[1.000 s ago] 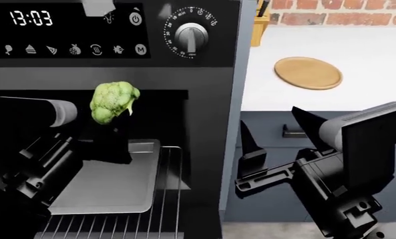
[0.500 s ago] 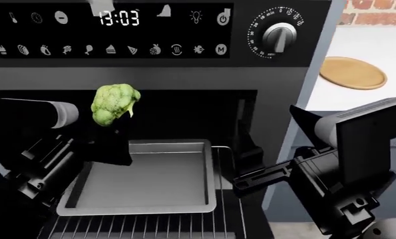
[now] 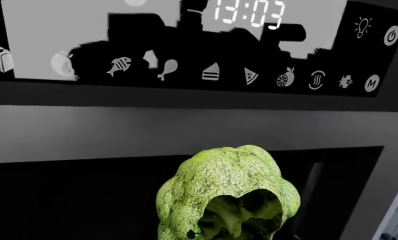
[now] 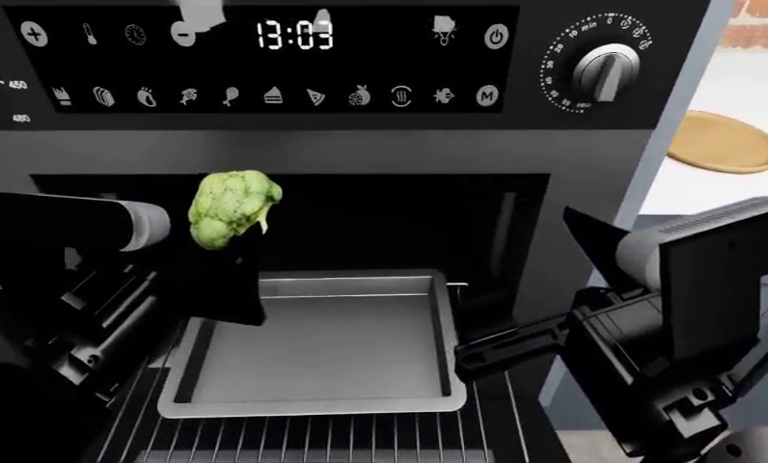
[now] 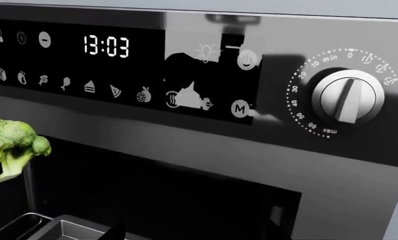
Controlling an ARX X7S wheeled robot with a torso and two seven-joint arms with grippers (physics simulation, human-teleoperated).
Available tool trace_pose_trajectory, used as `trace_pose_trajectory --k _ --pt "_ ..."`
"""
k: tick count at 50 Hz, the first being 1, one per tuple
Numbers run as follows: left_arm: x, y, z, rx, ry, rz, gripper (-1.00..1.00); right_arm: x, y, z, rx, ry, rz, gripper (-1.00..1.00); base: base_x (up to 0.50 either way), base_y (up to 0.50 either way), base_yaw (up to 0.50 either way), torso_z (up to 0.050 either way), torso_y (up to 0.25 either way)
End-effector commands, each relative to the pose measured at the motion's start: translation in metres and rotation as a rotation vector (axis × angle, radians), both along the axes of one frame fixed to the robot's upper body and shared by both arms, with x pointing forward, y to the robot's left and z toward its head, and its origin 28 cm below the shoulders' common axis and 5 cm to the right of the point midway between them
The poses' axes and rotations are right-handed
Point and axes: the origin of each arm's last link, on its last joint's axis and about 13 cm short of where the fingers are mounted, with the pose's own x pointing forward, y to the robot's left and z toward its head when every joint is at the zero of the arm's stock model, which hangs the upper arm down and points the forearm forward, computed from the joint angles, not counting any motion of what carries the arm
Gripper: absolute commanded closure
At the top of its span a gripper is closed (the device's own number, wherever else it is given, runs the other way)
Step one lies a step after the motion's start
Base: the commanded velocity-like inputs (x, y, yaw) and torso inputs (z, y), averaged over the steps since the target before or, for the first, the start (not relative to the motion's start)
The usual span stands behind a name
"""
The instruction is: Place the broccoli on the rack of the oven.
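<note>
Broccoli (image 4: 233, 208) hangs in front of the open black oven (image 4: 358, 145), raised on the left gripper (image 4: 223, 265), whose fingers hold it by the head. Beneath it a grey baking tray (image 4: 319, 386) sits on the pulled-out wire rack (image 4: 358, 439). The right gripper (image 4: 487, 342) is spread wide, holding nothing.

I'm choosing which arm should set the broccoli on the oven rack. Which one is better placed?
Left. Its gripper already holds the bumpy green broccoli head up before the open black oven, above the flat grey baking tray on the silver wire rack. The right gripper carries nothing visible.
</note>
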Motion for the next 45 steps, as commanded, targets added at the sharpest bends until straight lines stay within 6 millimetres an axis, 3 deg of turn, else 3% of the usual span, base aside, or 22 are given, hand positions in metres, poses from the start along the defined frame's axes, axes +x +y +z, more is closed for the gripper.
trace_pose_trajectory --k 1,10,25,45 --pt "0.004 -0.007 -0.002 0.026 0.021 -0.026 1.00 -0.002 -0.001 -0.003 0.009 -0.002 -0.002 -1.00 0.00 0.00 0.00 0.000 0.000" --pt "0.013 -0.018 -0.016 0.064 0.099 -0.057 1.00 -0.005 -0.003 -0.003 0.011 -0.015 -0.002 -1.00 0.00 0.00 0.00 0.000 0.000" --pt "0.032 -0.019 -0.032 0.089 0.224 -0.038 1.00 -0.001 -0.004 -0.007 0.014 -0.013 0.007 -1.00 0.00 0.00 0.00 0.000 0.001" --pt "0.041 -0.024 -0.062 0.116 0.364 -0.037 1.00 0.003 -0.005 -0.009 0.020 -0.026 0.016 -1.00 0.00 0.00 0.00 0.000 0.000"
